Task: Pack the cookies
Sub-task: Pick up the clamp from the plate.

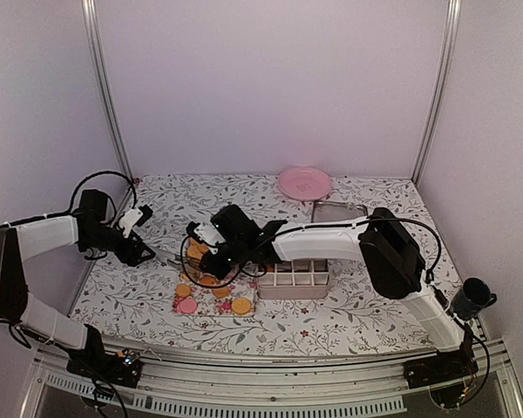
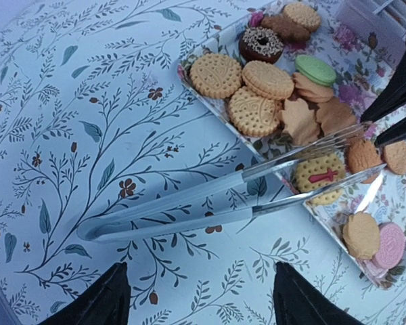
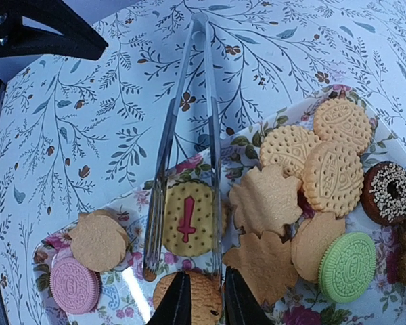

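Cookies are seen piled loosely on a flowered tray, which is laid on the leaf-patterned desk. Most are noted as golden-tan: round ones embossed with dotted rims, and several leaf-shaped ones at mid-tray. One green sandwich cookie, one pink sandwich cookie and a dark brown ring cookie with pale sprinkles are picked out among them. A yellow cookie marked with a red sword shape is framed between the two arms of metal tongs. The tongs are laid with the bend on the desk and the tips over the tray.

Right end effector: fingers set narrowly apart at the tong tips, astride the end of one arm; whether that arm is pinched cannot be told.

Left end effector: held wide open above the bend of the tongs, nothing gripped.

In the top view, a divided box is noted just beside the tray, and a pink plate at the desk's far edge.
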You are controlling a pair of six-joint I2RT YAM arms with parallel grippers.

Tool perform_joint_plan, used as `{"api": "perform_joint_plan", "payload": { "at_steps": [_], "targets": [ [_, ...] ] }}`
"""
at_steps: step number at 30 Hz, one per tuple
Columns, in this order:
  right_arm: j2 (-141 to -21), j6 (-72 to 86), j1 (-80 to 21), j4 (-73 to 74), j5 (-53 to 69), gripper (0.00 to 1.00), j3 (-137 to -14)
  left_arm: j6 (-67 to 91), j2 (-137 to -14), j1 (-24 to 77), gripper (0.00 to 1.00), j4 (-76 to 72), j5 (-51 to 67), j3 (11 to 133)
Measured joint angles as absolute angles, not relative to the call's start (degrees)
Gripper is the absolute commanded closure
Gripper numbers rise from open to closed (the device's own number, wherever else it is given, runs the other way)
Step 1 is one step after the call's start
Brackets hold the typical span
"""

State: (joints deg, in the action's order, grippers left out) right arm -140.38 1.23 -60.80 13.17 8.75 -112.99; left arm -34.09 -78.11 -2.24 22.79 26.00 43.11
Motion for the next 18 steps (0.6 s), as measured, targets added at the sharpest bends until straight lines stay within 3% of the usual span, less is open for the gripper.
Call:
{"api": "perform_joint_plan", "payload": {
  "at_steps": [11, 14, 18],
  "targets": [
    [-141.03, 1.78, -60.86, 11.42, 9.08, 0.95, -112.99, -34.26, -76.82, -2.26, 0.27, 23.86, 24.77, 42.19],
    [-141.03, 1.91, -61.23, 11.0, 8.73, 0.95, -112.99, -34.24, -76.77, -2.24, 0.27, 23.97, 24.53, 42.19],
    [-141.16, 2.11, -61.73, 10.31, 8.14, 0.85, -112.99, -34.26, -76.4, -2.26, 0.27, 24.23, 23.92, 42.06]
  ]
}}
